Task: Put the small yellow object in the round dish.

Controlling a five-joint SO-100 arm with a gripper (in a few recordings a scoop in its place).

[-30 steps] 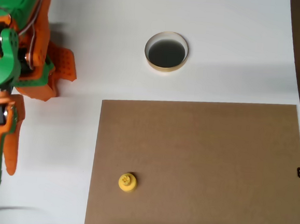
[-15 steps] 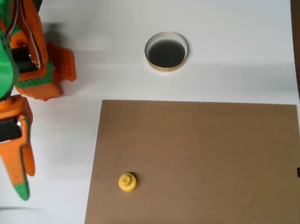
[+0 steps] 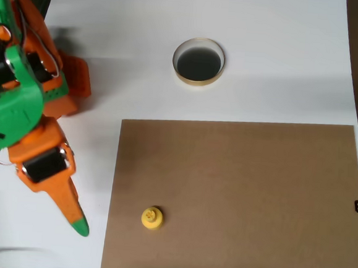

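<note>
One small yellow object (image 3: pixel 152 218) stands knob-up on my brown board (image 3: pixel 236 194), well apart from the round dish (image 3: pixel 199 62). My gripper (image 3: pixel 76 222) holds nothing; I cannot tell its opening.

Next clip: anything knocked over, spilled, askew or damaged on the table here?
Nothing stands out. The small yellow object sits upright on the brown board, the round dish rests flat on the white table, and the tool hovers left of the board, holding nothing.
</note>
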